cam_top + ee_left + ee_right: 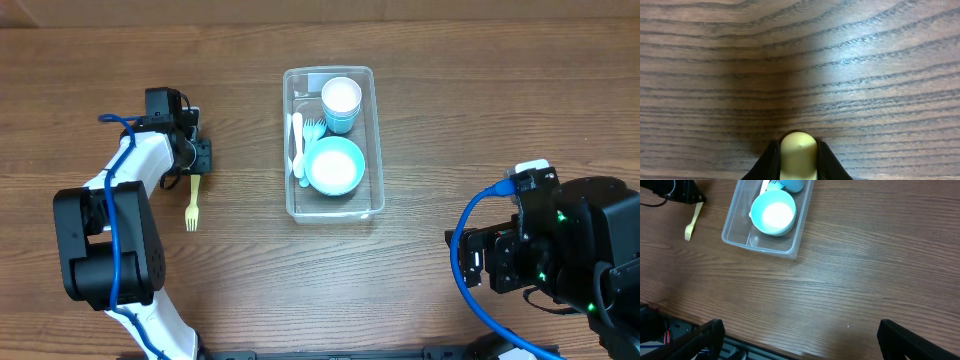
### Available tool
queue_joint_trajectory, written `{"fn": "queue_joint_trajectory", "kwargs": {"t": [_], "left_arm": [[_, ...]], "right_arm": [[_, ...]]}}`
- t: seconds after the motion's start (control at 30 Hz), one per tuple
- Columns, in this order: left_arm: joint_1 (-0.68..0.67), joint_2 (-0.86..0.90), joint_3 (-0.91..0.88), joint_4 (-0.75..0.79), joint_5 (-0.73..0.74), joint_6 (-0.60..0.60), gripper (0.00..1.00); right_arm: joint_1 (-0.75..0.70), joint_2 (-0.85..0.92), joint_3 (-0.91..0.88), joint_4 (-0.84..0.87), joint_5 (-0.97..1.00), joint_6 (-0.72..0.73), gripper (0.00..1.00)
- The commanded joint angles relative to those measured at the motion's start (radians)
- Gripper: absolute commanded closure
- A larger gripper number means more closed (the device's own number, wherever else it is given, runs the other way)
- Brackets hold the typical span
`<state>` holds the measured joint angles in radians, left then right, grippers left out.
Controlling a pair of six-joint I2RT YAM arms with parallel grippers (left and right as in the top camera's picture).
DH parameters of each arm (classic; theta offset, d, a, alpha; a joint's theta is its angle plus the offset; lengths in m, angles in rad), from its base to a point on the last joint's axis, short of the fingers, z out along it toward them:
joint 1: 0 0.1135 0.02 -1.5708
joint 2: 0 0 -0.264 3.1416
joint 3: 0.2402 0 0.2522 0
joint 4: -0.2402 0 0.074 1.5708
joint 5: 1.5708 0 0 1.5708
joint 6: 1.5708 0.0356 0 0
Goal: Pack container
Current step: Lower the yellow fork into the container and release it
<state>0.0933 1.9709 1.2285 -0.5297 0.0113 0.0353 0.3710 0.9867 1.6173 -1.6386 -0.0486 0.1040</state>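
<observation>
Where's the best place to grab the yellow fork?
By its handle end, from above with the left gripper. The yellow fork lies flat on the table, slim handle toward that gripper, tines away; its fingers flank the handle's rounded tip.

The container [377, 150] sat mid-table, holding a cup [341, 100], a bowl [334, 166] and pale cutlery [298, 145]. Well apart on its left, the left gripper [196, 170] pinched a yellow fork [191, 208] by the handle end. The right arm [570, 250] sat far off at the table's edge.
</observation>
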Motion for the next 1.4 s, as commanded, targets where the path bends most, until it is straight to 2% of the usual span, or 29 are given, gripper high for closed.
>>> {"fn": "queue_joint_trajectory", "kwargs": {"t": [0.0,0.1,0.2,0.33,0.4,0.47,0.53,0.6,0.63,0.7,0.77,0.87,1.0,1.1,1.23,1.27,1.37], "left_arm": [[0.005,0.039,0.006,-0.042,-0.01,-0.089,0.96],[0.005,0.004,0.084,-0.101,-0.01,-0.115,0.96],[0.005,-0.033,0.232,-0.23,0.019,-0.159,0.96],[-0.01,-0.108,0.441,-0.382,0.269,-0.21,0.96],[-0.065,-0.137,0.492,-0.388,0.319,-0.263,0.96],[-0.192,-0.148,0.526,-0.373,0.313,-0.315,0.96],[-0.365,-0.144,0.528,-0.311,0.194,-0.415,0.96],[-0.484,-0.138,0.528,-0.257,0.072,-0.425,0.96],[-0.534,-0.133,0.528,-0.229,0.051,-0.425,0.96],[-0.586,-0.106,0.528,-0.206,-0.006,-0.498,0.96],[-0.579,-0.074,0.528,-0.21,-0.027,-0.548,0.96],[-0.563,-0.024,0.528,-0.23,-0.089,-0.547,0.96],[-0.53,0.049,0.528,-0.248,-0.094,-0.512,0.96],[-0.494,0.051,0.528,-0.256,-0.101,-0.449,0.96],[-0.471,0.051,0.528,-0.279,-0.1,-0.431,0.96],[-0.472,0.051,0.528,-0.278,-0.099,-0.431,0.89],[-0.473,0.051,0.528,-0.277,-0.097,-0.431,0.89]], "right_arm": [[0.0,-0.006,0.01,0.006,-0.005,-0.004,0.0],[0.0,-0.006,0.01,0.006,-0.005,-0.004,0.0],[0.0,-0.006,0.01,0.006,-0.005,-0.004,0.0],[0.0,-0.006,0.01,0.006,-0.005,-0.004,0.0],[0.0,-0.006,0.01,0.006,-0.005,-0.004,0.0],[0.0,-0.006,0.01,0.006,-0.005,-0.004,0.0],[0.0,-0.006,0.01,0.006,-0.005,-0.004,0.0],[0.0,-0.006,0.01,0.006,-0.005,-0.004,0.0],[0.0,-0.006,0.01,0.006,-0.005,-0.004,0.0],[0.0,-0.006,0.01,0.006,-0.005,-0.004,0.0],[0.0,-0.006,0.01,0.006,-0.005,-0.004,0.0],[0.0,-0.006,0.01,0.006,-0.005,-0.004,0.0],[0.0,-0.006,0.01,0.006,-0.005,-0.004,0.0],[0.0,-0.006,0.01,0.006,-0.005,-0.004,0.0],[0.0,-0.006,0.01,0.006,-0.005,-0.004,0.0],[0.0,-0.006,0.01,0.006,-0.005,-0.004,0.0],[0.0,-0.006,0.01,0.006,-0.005,-0.004,0.0]]}}
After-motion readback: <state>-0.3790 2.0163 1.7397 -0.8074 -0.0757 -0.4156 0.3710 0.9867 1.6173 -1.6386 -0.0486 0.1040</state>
